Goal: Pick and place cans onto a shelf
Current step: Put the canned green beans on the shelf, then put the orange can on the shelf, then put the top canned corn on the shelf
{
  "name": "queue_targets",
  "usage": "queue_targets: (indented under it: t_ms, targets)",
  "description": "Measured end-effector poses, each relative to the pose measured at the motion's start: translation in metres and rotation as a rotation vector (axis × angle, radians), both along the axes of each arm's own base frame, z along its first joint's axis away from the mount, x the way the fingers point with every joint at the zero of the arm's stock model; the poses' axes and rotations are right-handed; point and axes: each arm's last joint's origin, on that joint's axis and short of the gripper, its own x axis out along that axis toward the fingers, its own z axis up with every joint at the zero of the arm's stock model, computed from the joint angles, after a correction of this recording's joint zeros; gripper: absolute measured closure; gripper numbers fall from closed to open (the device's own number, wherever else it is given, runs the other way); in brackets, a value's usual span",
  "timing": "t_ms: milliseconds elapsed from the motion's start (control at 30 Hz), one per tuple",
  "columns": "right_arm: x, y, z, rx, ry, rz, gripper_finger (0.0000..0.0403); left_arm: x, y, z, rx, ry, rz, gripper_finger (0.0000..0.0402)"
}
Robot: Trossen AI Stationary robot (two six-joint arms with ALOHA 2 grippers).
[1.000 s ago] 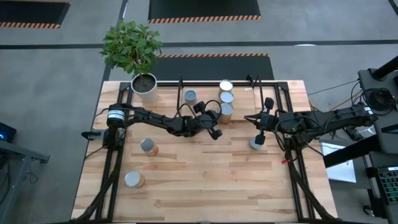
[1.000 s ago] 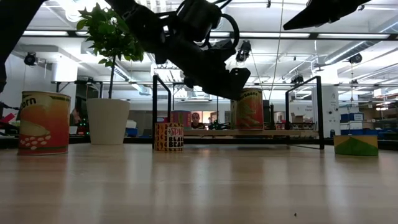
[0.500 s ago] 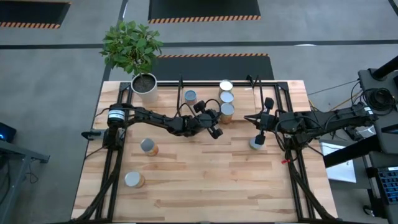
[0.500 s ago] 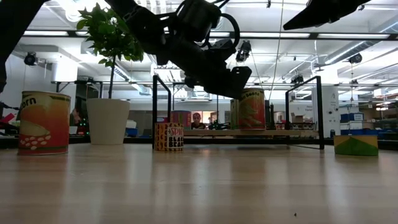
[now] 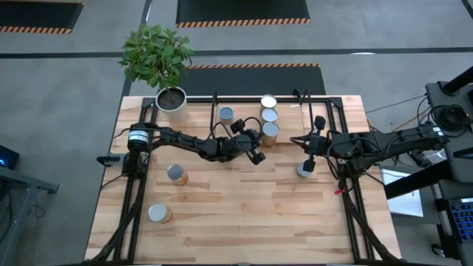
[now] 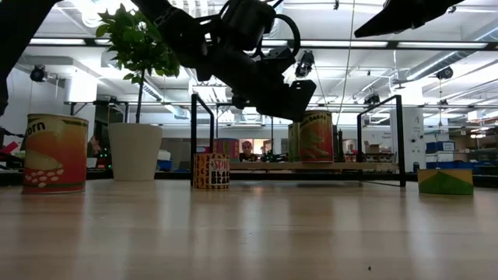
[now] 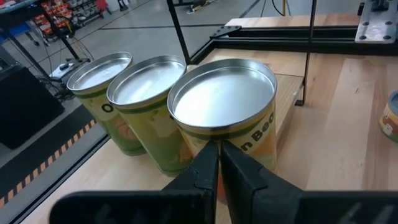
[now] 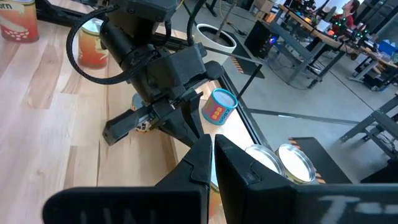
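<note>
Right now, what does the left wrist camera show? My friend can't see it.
Three cans with shiny silver tops stand in a row on the shelf. The left pincer, fingers shut, sits right in front of the nearest can.

Two slim arms, dark all over, built of jointed black segments. Left arm (image 5: 185, 142) marked near its base by a round joint with a pale ring. Black cables looped loosely beside the wrist, arching clear of the casing. Right arm (image 5: 384, 142) of the same make, with thin dark cables trailing off its base end and a small red mark close beside it. Left gripper (image 7: 217, 163) ending in two flat, matte black fingers, tapered to narrow tips. Right gripper (image 8: 208, 152) alike: two smooth black fingers, blunt-edged, set on a broad dark block.
</note>
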Motion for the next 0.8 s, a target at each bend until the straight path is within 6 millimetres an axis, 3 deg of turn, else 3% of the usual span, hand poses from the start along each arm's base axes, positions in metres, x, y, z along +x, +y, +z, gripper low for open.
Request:
queue_targets:
  t_ms: [467,800]
  targets:
    - [0.000,0.000,0.000,0.000,0.005,0.000,0.0394,-0.002,-0.008,0.005,0.047,0.012,0.048,0.0402]
    - [-0.001,0.000,-0.002,0.021,0.010,-0.009,0.0394,-0.029,-0.056,0.065,0.177,0.021,-0.093,0.0402]
